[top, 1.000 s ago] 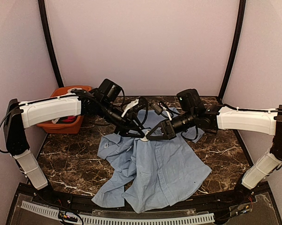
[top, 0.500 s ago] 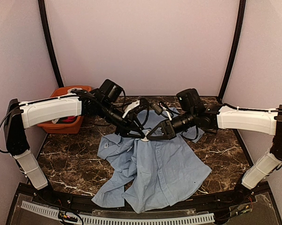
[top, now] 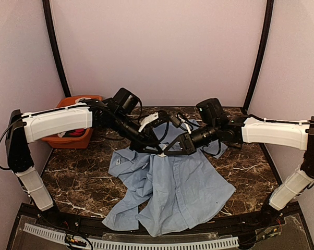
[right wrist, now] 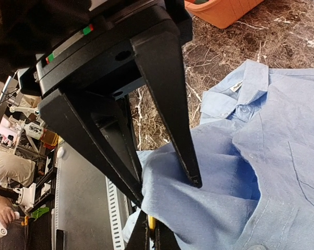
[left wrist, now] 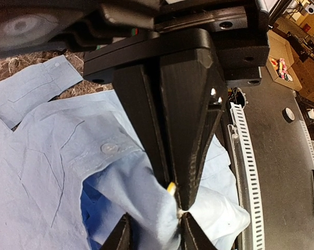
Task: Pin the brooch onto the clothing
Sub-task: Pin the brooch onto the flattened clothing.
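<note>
Right gripper [left wrist: 172, 195]: closed on the small yellow brooch [left wrist: 171, 187], against a raised fold of the light blue shirt [top: 183, 192] on the marble table [top: 73, 177]. Left gripper [right wrist: 167, 191]: narrowly apart astride that fold; clamping cannot be told.

The shirt [top: 172, 187] lies spread on the middle of the table [top: 79, 177], collar to the left side. A tub [top: 68, 139] sits at the far left corner. Above the shirt's far part the left tool [top: 153, 148] and right tool [top: 170, 149] meet tip to tip, the brooch [left wrist: 171, 187] between the right one's tips
</note>
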`<action>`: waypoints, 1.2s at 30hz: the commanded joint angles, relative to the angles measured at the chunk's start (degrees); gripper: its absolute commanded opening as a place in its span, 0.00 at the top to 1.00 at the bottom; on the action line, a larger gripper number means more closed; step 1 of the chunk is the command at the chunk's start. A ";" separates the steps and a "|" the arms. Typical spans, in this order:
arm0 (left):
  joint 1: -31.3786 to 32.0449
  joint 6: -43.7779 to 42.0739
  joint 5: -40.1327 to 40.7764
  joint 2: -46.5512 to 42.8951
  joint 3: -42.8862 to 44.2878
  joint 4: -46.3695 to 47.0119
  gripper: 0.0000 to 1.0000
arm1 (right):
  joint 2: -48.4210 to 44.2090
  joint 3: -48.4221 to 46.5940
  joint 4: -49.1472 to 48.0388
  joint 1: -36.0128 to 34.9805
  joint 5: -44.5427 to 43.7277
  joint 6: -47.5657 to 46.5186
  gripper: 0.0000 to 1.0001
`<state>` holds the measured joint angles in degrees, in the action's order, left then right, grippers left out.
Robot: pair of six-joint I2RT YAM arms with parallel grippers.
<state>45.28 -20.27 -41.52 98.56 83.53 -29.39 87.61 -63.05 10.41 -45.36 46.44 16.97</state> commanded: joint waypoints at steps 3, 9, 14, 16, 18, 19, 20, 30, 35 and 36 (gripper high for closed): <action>0.33 0.66 5.84 0.99 1.88 -2.40 0.70 | -0.40 -2.54 -0.99 -0.71 0.52 -1.21 1.00; 0.47 1.51 8.34 1.10 2.69 -3.71 0.70 | -0.39 -3.04 0.05 -0.82 -0.22 -1.97 1.00; 0.68 1.88 11.02 1.47 3.99 -5.79 0.72 | -0.25 -3.66 1.15 -1.08 -1.31 -2.79 1.00; 0.77 1.88 11.02 1.44 4.09 -6.19 0.72 | -0.26 -3.79 1.44 -1.10 -1.61 -2.94 1.00; 0.85 1.76 10.58 1.09 3.91 -6.21 0.72 | -0.21 -3.69 1.45 -1.12 -1.61 -3.02 1.00; 0.93 1.82 10.45 0.97 3.70 -6.21 0.72 | -0.24 -3.62 1.43 -1.09 -1.61 -3.03 1.00; 0.90 1.78 9.82 0.59 3.64 -6.16 0.72 | -0.25 -3.58 1.43 -1.14 -1.61 -3.08 1.00; 0.95 4.42 11.10 -6.56 -1.59 1.05 0.59 | 0.18 -3.36 0.92 -1.05 -1.11 -1.38 1.00; 0.95 4.99 14.37 -11.35 -7.26 5.44 0.54 | -0.02 -2.51 -1.39 -1.00 0.76 3.09 1.00; 0.95 4.94 14.63 -11.54 -8.14 5.42 0.54 | -0.21 -2.32 -2.01 -0.96 1.31 4.27 1.00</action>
<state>46.30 -16.03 -29.95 90.91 78.56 -27.00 87.64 -64.90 12.71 -45.82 44.53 17.28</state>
